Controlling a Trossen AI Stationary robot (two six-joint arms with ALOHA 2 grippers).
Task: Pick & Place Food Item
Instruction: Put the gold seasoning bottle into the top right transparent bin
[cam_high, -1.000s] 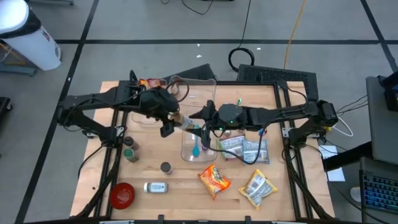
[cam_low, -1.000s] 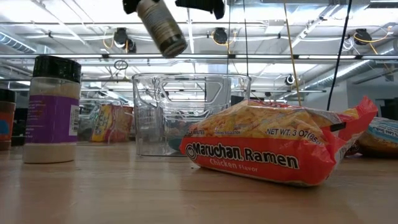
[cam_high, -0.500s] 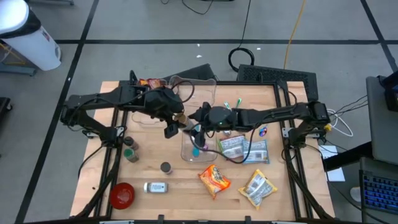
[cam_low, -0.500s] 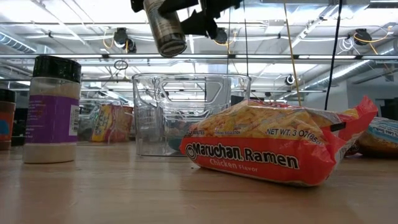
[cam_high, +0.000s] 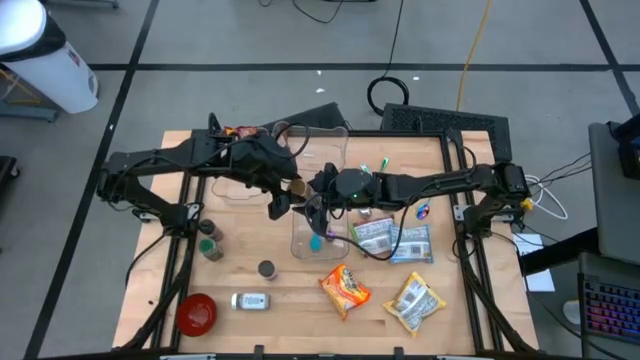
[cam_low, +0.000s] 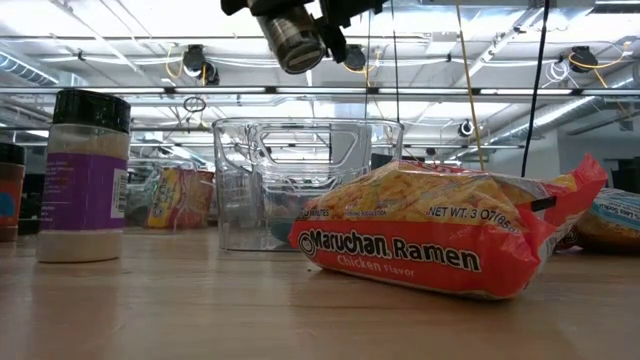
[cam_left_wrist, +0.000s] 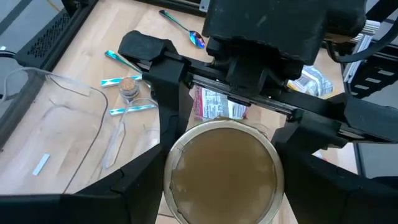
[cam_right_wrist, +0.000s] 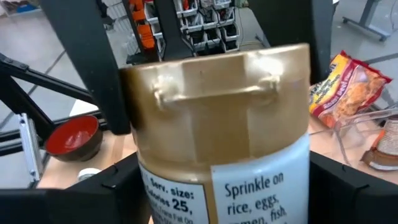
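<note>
The wooden bench (cam_high: 300, 285) carries plenty: a clear plastic bin (cam_high: 318, 195) mid-bench, a Maruchan Ramen packet (cam_low: 440, 245) just in front, a yellow snack bag (cam_high: 416, 300) to its right, silver packets (cam_high: 392, 240) behind, a red bowl (cam_high: 196, 313) at the near-left corner, and a purple-labelled shaker (cam_low: 86, 175).

Loads of clutter on the table (cam_high: 290, 300): the orange ramen packet (cam_high: 344, 288) and yellow snack bag (cam_high: 415, 300) sit well below the jaws, silver pouches (cam_high: 392, 240) are nearer them, and the red bowl (cam_high: 196, 313) is farthest off.

Overhead, table-level, 2 wrist cams; all share jar (cam_low: 291, 40)
</note>
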